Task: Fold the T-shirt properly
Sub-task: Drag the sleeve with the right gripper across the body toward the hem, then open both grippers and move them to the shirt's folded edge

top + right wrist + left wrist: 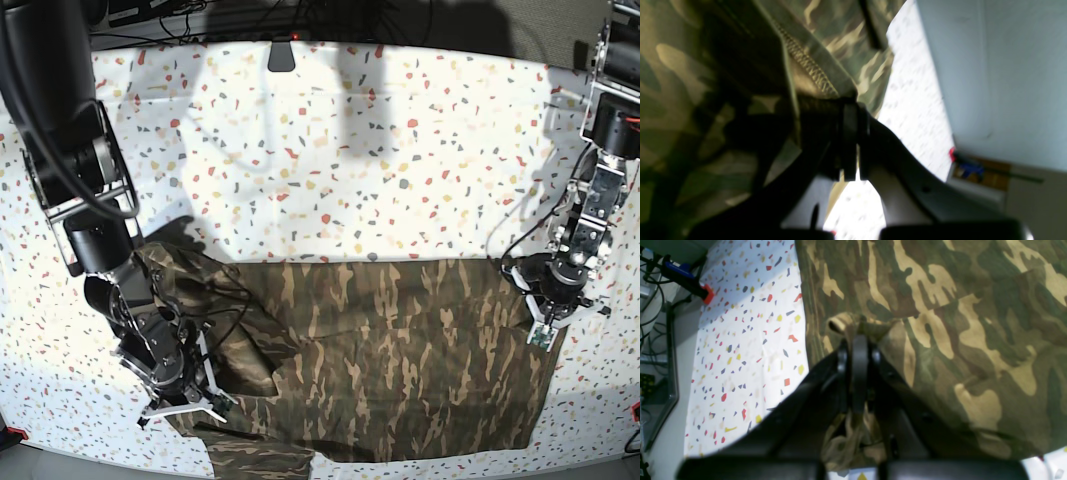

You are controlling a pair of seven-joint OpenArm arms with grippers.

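Evidently a fold is under way: the T-shirt [400, 345] is spread across the near half of the speckled table [320, 150], and each side edge is pinched by one arm. The left gripper [858, 335] is clenched on a bunched fold of camouflage cloth at the shirt's right edge, and the right gripper [850, 106] is clamped on a stitched hem at the left edge, where the fabric is already heaped and doubled over.

For the step to be done well, both edges should probably be lifted together and carried at an even pace, so that the cloth between them is kept taut and no diagonal crease is dragged in. The crumpled mass on the left would likely need to be drawn out flat before anything is laid down, and both grips should be held until the fold line lies straight.

From the base view the whole outline is given: smooth on the right, rumpled on the left. That cannot be judged from either wrist view. By the wrist views, in turn, the pinched cloth between the closed jaws is shown, a detail too small to be made out from the base view.
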